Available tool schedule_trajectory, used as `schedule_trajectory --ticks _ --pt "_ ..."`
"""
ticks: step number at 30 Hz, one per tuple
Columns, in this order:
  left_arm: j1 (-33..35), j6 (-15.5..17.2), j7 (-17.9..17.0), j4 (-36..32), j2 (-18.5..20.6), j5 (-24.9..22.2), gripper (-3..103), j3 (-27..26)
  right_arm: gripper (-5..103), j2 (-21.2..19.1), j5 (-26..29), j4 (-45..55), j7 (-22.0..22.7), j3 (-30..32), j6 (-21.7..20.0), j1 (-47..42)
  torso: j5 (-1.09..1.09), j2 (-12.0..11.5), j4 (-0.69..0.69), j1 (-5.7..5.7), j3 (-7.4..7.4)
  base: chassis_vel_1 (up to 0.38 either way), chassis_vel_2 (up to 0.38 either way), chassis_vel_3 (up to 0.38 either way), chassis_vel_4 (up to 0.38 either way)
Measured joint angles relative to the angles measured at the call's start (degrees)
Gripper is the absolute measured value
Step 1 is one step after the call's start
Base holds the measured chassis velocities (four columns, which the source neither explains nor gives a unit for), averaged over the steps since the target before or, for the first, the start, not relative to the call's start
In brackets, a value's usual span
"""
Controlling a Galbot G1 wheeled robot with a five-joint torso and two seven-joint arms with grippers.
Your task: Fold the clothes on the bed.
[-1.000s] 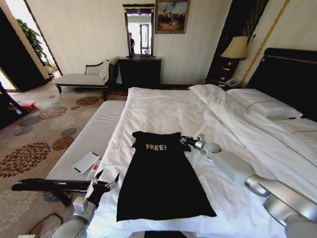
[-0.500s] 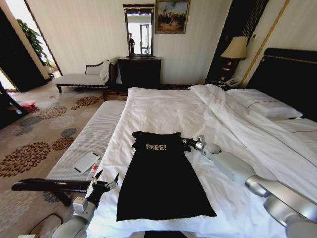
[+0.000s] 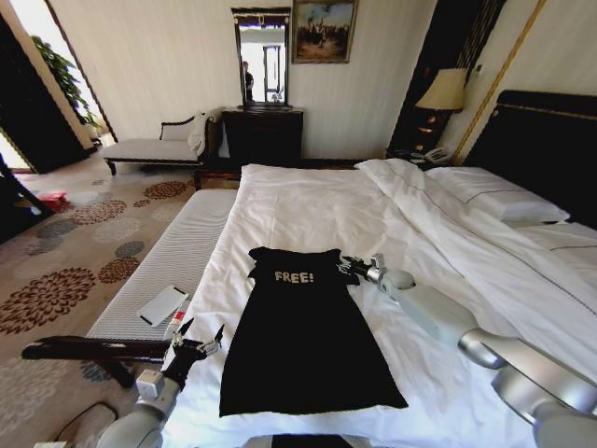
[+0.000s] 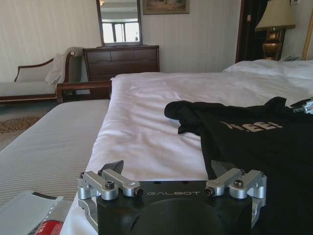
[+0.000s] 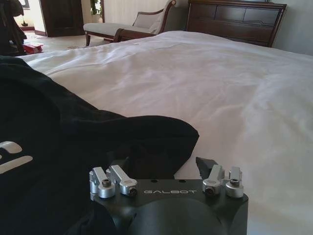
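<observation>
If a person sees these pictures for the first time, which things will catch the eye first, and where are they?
First is the black top with white "FREE!" lettering, spread flat on the white duvet of the bed near its foot edge. Next is the right gripper, open, low on the duvet at the top's shoulder beside the lettering. The left gripper, also open, waits off the bed's side near the top's lower corner.

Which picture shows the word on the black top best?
The head view: the black top lies flat on the bed, so its white "FREE!" reads whole. The left wrist view shows the letters slanted and dim; the right wrist view catches just a scrap of them.
</observation>
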Motion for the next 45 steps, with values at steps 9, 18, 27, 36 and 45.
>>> schedule_trajectory --ticks 9,18,27,36,45 --pt "-0.08 -0.24 0.00 0.50 -0.36 -0.02 100 -0.13 53 -0.04 0.01 -0.05 -0.62 -0.76 -0.14 0.27 0.00 0.00 0.00 0.00 0.00 0.000 0.000 0.000 0.000" --pt "-0.02 -0.39 0.03 0.51 -0.31 -0.23 100 -0.41 9 -0.12 -0.47 -0.65 -1.21 -0.74 -0.10 -0.39 0.00 0.00 0.00 0.00 0.00 0.000 0.000 0.000 0.000" --pt "-0.08 -0.45 0.06 0.49 -0.38 -0.38 100 -0.22 0 -1.02 -0.13 1.16 -0.59 -0.49 -0.07 -0.37 0.00 0.00 0.00 0.00 0.00 0.000 0.000 0.000 0.000" --pt "-0.19 -0.47 0.08 -0.04 -0.51 -0.41 100 0.08 0 -3.53 1.57 3.66 1.06 1.17 -0.53 0.18 0.00 0.00 0.00 0.00 0.00 0.000 0.000 0.000 0.000" --pt "-0.47 -0.52 0.07 -0.13 -0.55 -0.60 100 0.35 0 -9.53 3.93 6.90 3.55 6.82 -2.17 -4.91 0.02 0.00 0.00 0.00 0.00 0.000 0.000 0.000 0.000"
